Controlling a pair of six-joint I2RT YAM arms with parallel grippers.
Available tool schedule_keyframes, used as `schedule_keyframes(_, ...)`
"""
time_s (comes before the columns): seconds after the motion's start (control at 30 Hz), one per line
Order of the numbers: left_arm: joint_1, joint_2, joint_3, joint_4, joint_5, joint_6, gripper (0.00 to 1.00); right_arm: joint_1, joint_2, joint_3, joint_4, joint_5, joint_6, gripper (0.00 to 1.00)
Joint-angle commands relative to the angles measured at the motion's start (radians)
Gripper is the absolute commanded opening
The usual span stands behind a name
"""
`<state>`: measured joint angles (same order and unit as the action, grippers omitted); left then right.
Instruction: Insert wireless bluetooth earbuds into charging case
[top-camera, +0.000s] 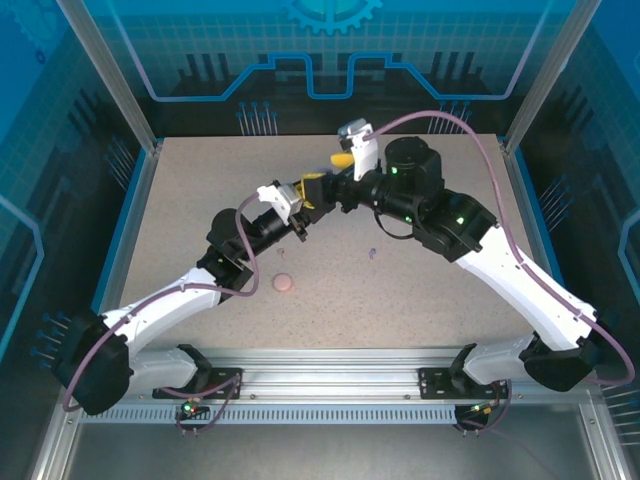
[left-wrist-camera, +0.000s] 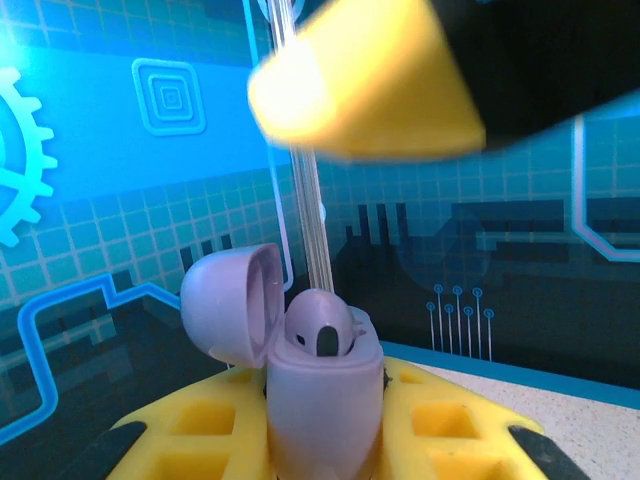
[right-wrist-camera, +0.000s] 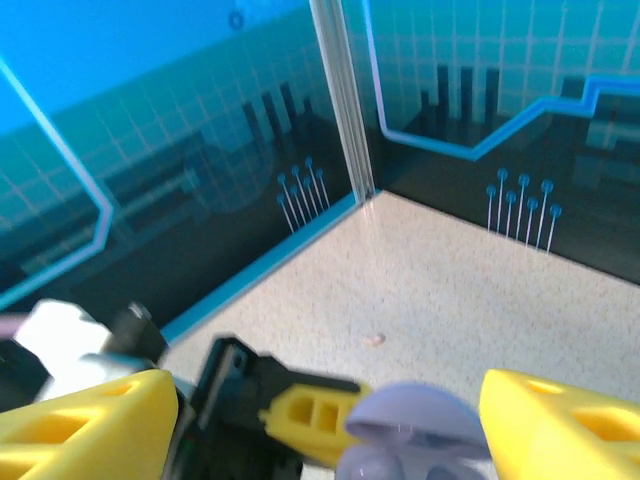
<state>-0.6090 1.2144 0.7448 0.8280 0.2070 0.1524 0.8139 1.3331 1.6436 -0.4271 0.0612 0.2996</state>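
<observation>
where both arms lean in from the near corners, the top view has them meeting tip to tip over the back half of the desk (top-camera: 200, 180). left arm (top-camera: 170, 305) rises from its base, bends at the elbow, forearm aimed up and to the right, ending in the left claw (top-camera: 308, 190). right arm (top-camera: 520, 280) climbs to a high joint, wrist turned leftward, with the right claw (top-camera: 343, 162) just beside the left one. pink disc (top-camera: 284, 284) lies on the desk below the left forearm. purplish speck (top-camera: 372, 252) lies apart from it, right of centre, too small to name.

left wrist view: left claw (left-wrist-camera: 325, 455) clamped on the purple case (left-wrist-camera: 322, 390), a yellow finger on each side, case upright. lid (left-wrist-camera: 228, 305) hinged back to the left. one purple bud (left-wrist-camera: 320, 328) seated in the case, head above the rim. a blurred yellow finger (left-wrist-camera: 365, 85) of the right claw hangs overhead.

right wrist view: right claw (right-wrist-camera: 328, 395) with fingers wide apart, gripping nothing. the rounded lid (right-wrist-camera: 410, 420) sits low between them, touching neither. pale speck (right-wrist-camera: 374, 340) on the desk beyond, cannot identify.
</observation>
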Motion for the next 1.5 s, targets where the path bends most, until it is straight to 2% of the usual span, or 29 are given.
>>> schedule_keyframes(0.0,-0.009,0.004,-0.02,0.049,-0.001,-0.033,0.0,-0.038,-0.046,0.035,0.0,0.068,0.092,0.83)
schedule_keyframes(0.1,-0.008,0.002,-0.027,0.059,-0.007,-0.034,0.0,-0.097,-0.086,0.017,-0.031,0.1,0.173,0.84)
schedule_keyframes(0.23,-0.009,0.002,-0.029,0.057,-0.008,-0.034,0.0,-0.186,-0.107,-0.014,-0.091,0.084,0.25,0.84)
schedule_keyframes(0.33,-0.009,0.001,-0.027,0.057,-0.009,-0.033,0.0,-0.215,-0.102,-0.045,-0.134,0.09,0.281,0.84)
schedule_keyframes(0.47,-0.008,-0.008,-0.022,0.045,-0.013,-0.022,0.0,-0.293,-0.031,-0.039,-0.349,0.149,0.377,0.84)
schedule_keyframes(0.57,-0.009,-0.014,-0.022,0.034,-0.018,-0.015,0.0,-0.316,0.028,-0.128,-0.432,0.229,0.459,0.83)
schedule_keyframes(0.7,-0.008,-0.029,-0.032,0.043,-0.026,-0.014,0.0,-0.338,0.117,-0.282,-0.425,0.265,0.568,0.82)
schedule_keyframes(0.8,-0.009,-0.046,-0.038,0.038,-0.027,-0.014,0.0,-0.338,0.211,-0.326,-0.411,0.256,0.619,0.82)
schedule_keyframes(0.93,-0.008,-0.067,-0.05,0.037,-0.037,-0.014,0.0,-0.338,0.347,-0.323,-0.384,0.219,0.642,0.78)
schedule_keyframes(1.23,-0.008,-0.086,-0.068,0.039,-0.046,-0.013,0.0,-0.335,0.552,-0.273,-0.343,0.133,0.646,0.57)
schedule_keyframes(1.47,-0.008,-0.083,-0.067,0.043,-0.043,-0.013,0.0,-0.334,0.626,-0.252,-0.322,0.096,0.628,0.55)
